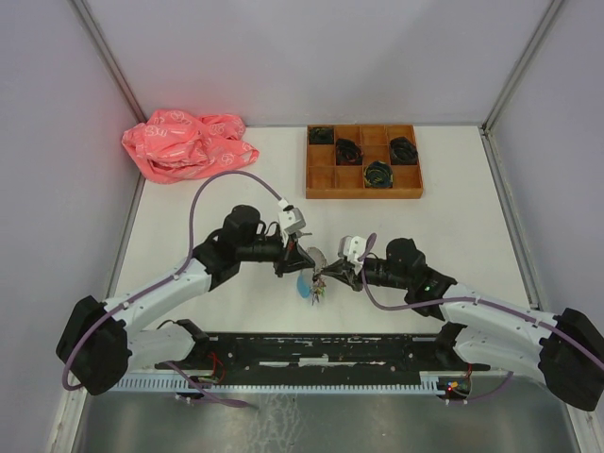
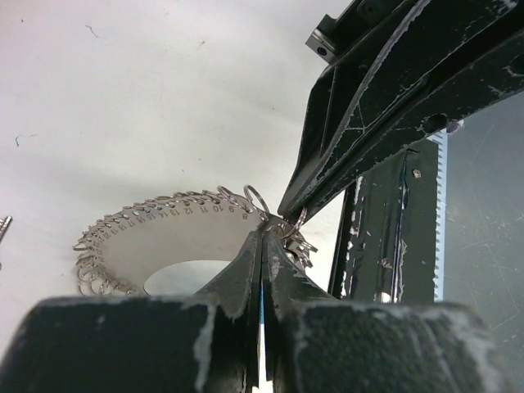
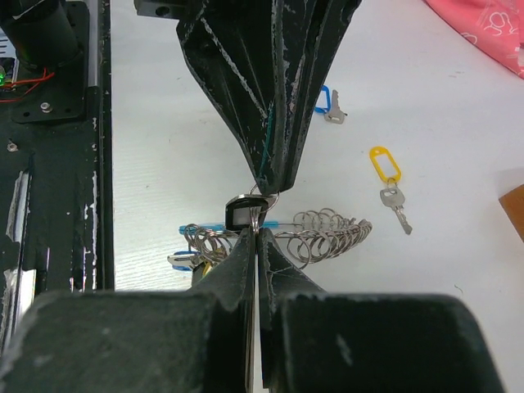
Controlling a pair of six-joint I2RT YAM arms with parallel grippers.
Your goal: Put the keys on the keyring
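Near edge, middle of the table: both arms meet over the keyring (image 1: 311, 286). The left gripper (image 2: 264, 233) is clamped shut on its grey disc. The right gripper (image 3: 255, 233) is pinched shut on one of the small split rings, right beside the left's tips. There are keys in there.

IMO the trick here: left holds dead steady, right works that coil gently, no yanking or the whole hoop twists.

The yellow-tag key (image 3: 389, 182) and blue-tag key (image 3: 327, 102) lie loose just beyond, not on yet. Further back there's a wooden tray (image 1: 363, 189), with a pink bag (image 1: 184, 143) far left.
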